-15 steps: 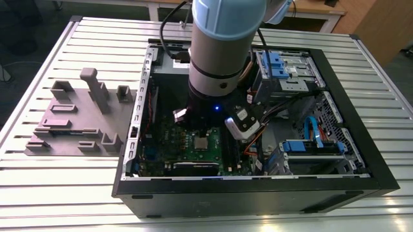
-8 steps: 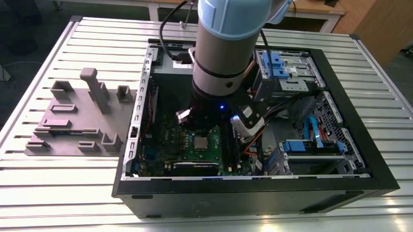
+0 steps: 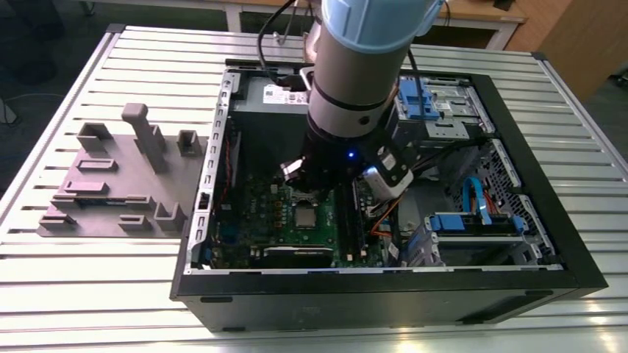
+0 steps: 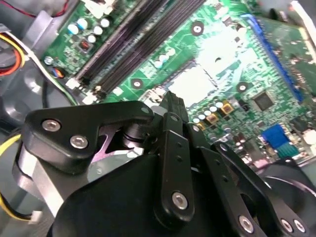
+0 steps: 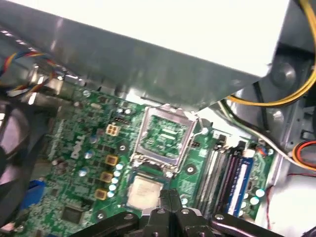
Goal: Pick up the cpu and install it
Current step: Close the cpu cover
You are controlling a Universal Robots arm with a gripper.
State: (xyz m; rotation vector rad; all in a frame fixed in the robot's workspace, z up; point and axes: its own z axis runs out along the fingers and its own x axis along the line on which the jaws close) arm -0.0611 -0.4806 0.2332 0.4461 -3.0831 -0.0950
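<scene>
Silver-grey ribbed metal slats make up the table (image 3: 79,294), on which an open black computer case (image 3: 393,294) is laid on its side. Beside the case, toward the exterior view's left, a mauve-grey plastic tray (image 3: 88,184) with raised blocks is set on the slats. Beyond the case, white furniture legs (image 3: 234,15), a wood-coloured panel (image 3: 564,37) and a dark floor (image 3: 40,51) are seen.

The robot arm (image 3: 358,81) is shown reaching down into the case, above the green motherboard (image 3: 245,220). Inside the case the cpu (image 3: 307,215) is found lying flat on the motherboard, just beside the metal socket frame (image 5: 165,134). A grey power-supply box (image 5: 148,44) is seen beyond the frame.

In the first wrist view the gripper (image 5: 168,196) is shown with its black fingers (image 5: 160,207) pressed together and nothing held between them. It is placed just over the near edge of the cpu (image 5: 143,191). Whether the two touch cannot be told. In the second wrist view the same closed tip is seen near the cpu (image 4: 195,84).
</scene>
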